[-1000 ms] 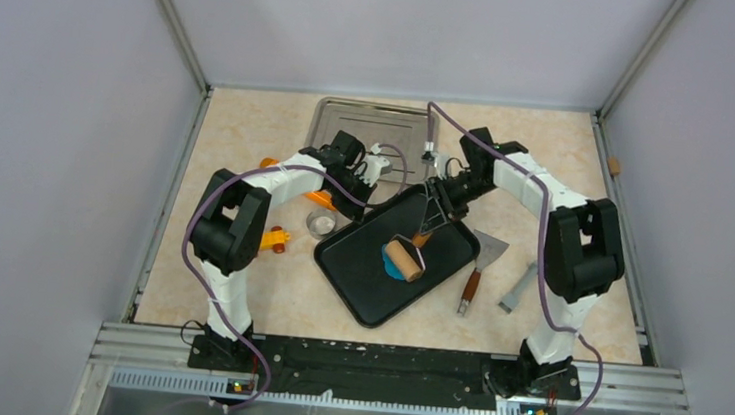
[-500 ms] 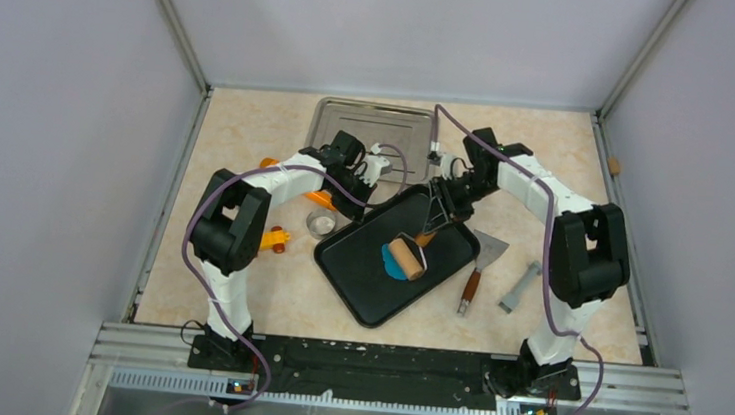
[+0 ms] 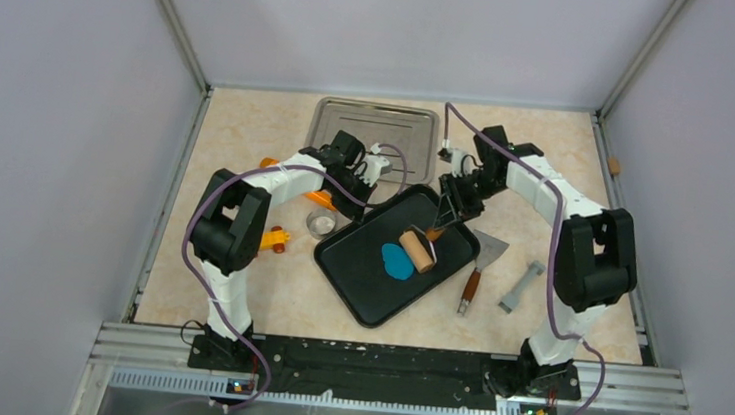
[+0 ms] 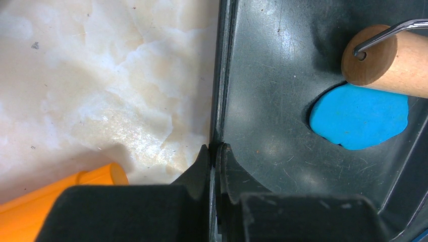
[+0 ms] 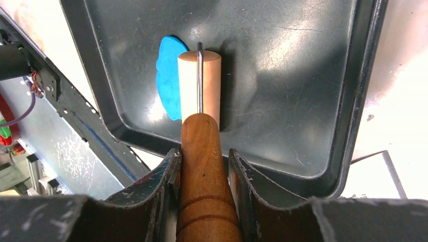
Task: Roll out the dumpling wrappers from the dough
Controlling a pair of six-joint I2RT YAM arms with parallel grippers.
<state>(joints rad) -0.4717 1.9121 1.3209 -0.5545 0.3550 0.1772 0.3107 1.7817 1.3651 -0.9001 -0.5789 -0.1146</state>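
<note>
Since the earlier frames, the small wooden roller (image 3: 418, 250) with a wire yoke and a turned brown handle is drawn back off the bright blue, flattened oval lump of dough (image 3: 397, 262), toward the far right rim of the tray. The dough, half covered before, is now almost fully exposed.

The dough (image 4: 359, 117) is located on the floor of the black rectangular plastic tray (image 3: 356, 287), near its middle. It is seen as one smooth, rounded patch (image 5: 168, 75). One edge is overlapped by the barrel of the roller (image 5: 199, 83), which is laid alongside it on the tray floor (image 5: 303, 75).

The roller handle is pinched between the fingers of the right gripper (image 5: 202, 166), with one finger pressed against each side of the wood. In the top view the right gripper (image 3: 447, 209) is positioned over the tray's far right rim.

The far left rim of the tray (image 4: 272, 101) is clamped by the left gripper (image 4: 214, 151), with its fingers pressed together on the thin edge. In the top view the left gripper (image 3: 369, 190) is found at that rim.

The tray is set at an angle on the pale marble-patterned table (image 3: 249, 137). A bare steel tray (image 3: 376, 118) is placed beyond it. A metal scraper with a wooden handle (image 3: 477, 267) and a grey metal bar (image 3: 522, 286) are laid to the right. An orange plastic tool (image 3: 319, 198) and a small round metal ring (image 3: 321, 225) are placed to the left.
</note>
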